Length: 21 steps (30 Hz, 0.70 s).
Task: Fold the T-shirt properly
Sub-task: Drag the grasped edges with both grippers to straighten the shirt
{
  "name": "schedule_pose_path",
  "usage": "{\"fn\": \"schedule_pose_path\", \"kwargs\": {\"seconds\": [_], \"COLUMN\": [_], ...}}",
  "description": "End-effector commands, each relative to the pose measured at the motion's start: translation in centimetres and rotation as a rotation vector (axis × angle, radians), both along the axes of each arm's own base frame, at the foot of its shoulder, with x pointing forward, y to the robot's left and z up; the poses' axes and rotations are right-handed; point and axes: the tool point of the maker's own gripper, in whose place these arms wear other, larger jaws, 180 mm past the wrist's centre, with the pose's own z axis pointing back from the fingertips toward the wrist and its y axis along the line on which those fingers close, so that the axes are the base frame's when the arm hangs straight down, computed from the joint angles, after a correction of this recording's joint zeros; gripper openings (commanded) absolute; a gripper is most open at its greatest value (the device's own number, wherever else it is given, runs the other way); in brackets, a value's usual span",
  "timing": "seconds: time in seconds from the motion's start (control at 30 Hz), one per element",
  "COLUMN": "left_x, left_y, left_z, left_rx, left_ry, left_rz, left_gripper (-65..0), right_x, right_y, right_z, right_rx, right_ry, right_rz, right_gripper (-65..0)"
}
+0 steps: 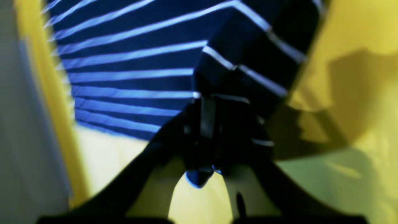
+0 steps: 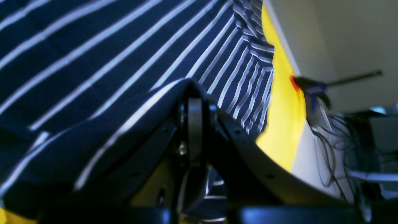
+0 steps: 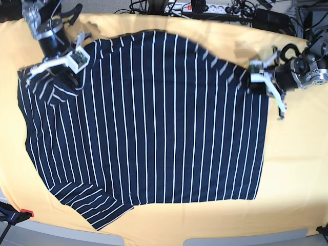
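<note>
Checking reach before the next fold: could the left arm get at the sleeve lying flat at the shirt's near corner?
Probably not right now. The left gripper is shut on the T-shirt at the far hem corner; the sleeve lies diagonally opposite, unobstructed.

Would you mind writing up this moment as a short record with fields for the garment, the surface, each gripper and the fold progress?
garment: T-shirt, dark navy with thin white stripes, spread mostly flat
surface: yellow-orange cloth under the shirt
left gripper: left gripper shut on the T-shirt's edge, fabric lifted into a small peak
right gripper: right gripper shut on the T-shirt at the opposite end, near a sleeve
fold progress: no completed fold visible yet
clutter: cables beyond the far edge
</note>
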Motion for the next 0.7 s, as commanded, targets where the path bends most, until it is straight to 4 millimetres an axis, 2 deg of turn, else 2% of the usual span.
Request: {"fn": "schedule_pose_path", "kwargs": {"seconds": [0.0,0.2,0.33,0.67], "left_x": [1.3,4.4,5.7,6.2], "left_y": [0.3,0.7,1.5,1.7], "left_z": [1.0,2.3,3.2,3.6], "left_rx": [-0.011,-0.074,-0.073,-0.069], "left_ry": [-0.057,-0.240,-0.330,-0.370], "left_rz": [0.026,0.148,0.225,0.233], "left_gripper": [-65.0,-65.0,-65.0,-65.0], "right_x": [0.8,3.7,6.0,10.0], "right_y": [-0.2,-0.4,-1.7,-5.6], "right_z": [0.8,-0.2,-0.2,-1.3], "right_rx": [0.002,0.049,0.037,0.004], "right_ry": [-0.041,-0.025,-0.053,-0.072], "right_rz": [0.003,0.034,0.001,-0.101], "right_gripper": [-65.0,-65.0,-65.0,-65.0]}}
